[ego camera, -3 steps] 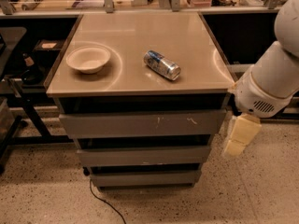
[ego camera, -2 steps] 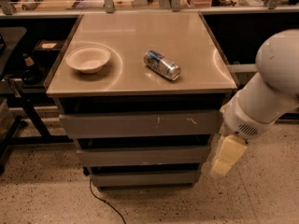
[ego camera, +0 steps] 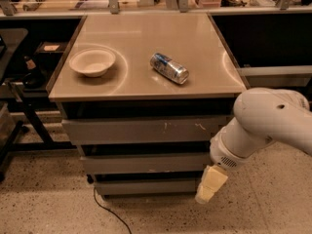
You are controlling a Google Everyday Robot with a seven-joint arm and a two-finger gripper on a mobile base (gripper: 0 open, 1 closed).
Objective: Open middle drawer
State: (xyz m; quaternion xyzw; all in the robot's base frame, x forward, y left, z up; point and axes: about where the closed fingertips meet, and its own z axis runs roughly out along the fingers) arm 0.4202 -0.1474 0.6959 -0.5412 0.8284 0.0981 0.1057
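The cabinet has three grey drawer fronts, all closed. The middle drawer (ego camera: 144,163) is the plain flat front between the taller scratched top front (ego camera: 141,130) and the shorter bottom front (ego camera: 146,186). My gripper (ego camera: 208,188), with cream-coloured fingers pointing down, hangs at the cabinet's right front corner, level with the bottom drawer and just below the middle drawer's right end. It holds nothing that I can see. The white arm (ego camera: 263,123) reaches in from the right.
On the cabinet top (ego camera: 146,82) lie a white bowl (ego camera: 92,61) at the left and a tipped-over can (ego camera: 169,68) near the middle. A black cable (ego camera: 105,208) runs over the speckled floor. A dark stand (ego camera: 19,106) stands left; shelving behind.
My arm has swung left and down toward the cabinet front. The gripper has dropped from beside the top drawer to the level of the lower drawers. The drawers have not moved.
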